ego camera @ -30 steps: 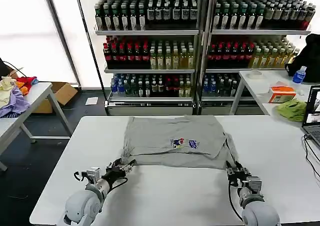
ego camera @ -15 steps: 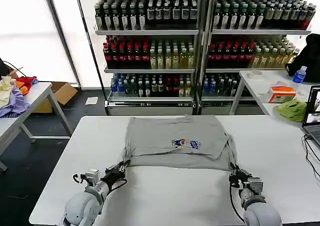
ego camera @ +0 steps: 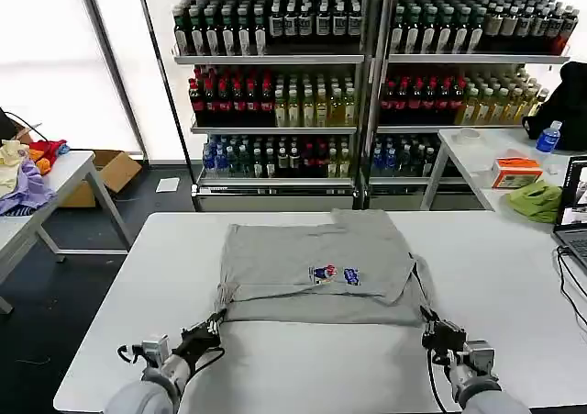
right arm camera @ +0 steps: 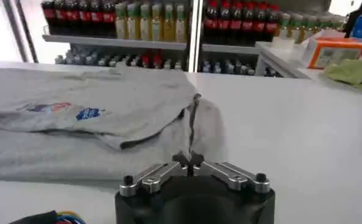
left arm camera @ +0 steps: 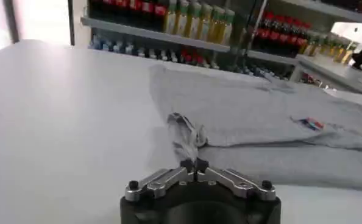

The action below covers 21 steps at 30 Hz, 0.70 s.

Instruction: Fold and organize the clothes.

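Note:
The light grey T-shirt (ego camera: 312, 249) lies on the white table (ego camera: 514, 276), its top part folded over so the small colourful print (ego camera: 333, 274) faces up. My left gripper (ego camera: 214, 323) is shut on the shirt's near left corner, where the cloth bunches into a tail (left arm camera: 187, 131) that runs into the closed jaws of the left gripper (left arm camera: 194, 164). My right gripper (ego camera: 429, 320) is shut on the near right corner. In the right wrist view a strip of grey cloth (right arm camera: 199, 125) leads into the closed jaws of the right gripper (right arm camera: 188, 159).
An open laptop (ego camera: 576, 207) sits at the table's right edge. A side table behind it holds a green cloth (ego camera: 537, 198) and an orange box (ego camera: 518, 171). Bottle shelves (ego camera: 367, 83) stand behind, and a table with a fabric pile (ego camera: 23, 180) stands at left.
Both grippers have drawn back toward the table's near edge, pulling the shirt's lower hem with them. The shirt now lies flatter and closer to me.

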Motion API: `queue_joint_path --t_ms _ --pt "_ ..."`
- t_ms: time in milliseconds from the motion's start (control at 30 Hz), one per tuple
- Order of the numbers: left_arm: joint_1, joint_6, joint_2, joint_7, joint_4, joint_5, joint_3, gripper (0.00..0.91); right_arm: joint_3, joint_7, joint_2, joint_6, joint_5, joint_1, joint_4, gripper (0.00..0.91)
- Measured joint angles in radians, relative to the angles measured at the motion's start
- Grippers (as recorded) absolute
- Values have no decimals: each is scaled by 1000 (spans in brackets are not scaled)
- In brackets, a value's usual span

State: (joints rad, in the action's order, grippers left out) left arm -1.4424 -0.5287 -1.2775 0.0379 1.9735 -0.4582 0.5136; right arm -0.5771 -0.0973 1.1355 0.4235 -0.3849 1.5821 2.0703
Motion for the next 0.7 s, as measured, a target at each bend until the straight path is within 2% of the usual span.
queue_joint_path --t_ms 233,267,300,700 --pt "-170 -24 -30 38 138 86 90 10 -26 -5 2 12 17 139 91 0" --pt "-197 -26 -36 45 158 98 103 474 -30 -5 1 14 19 158 103 343" --pt "-220 -28 -42 49 174 109 114 907 -33 -4 0 16 22 174 112 907" --pt "-362 -43 -63 88 310 208 182 907 -59 1 -3 30 12 228 183 907"
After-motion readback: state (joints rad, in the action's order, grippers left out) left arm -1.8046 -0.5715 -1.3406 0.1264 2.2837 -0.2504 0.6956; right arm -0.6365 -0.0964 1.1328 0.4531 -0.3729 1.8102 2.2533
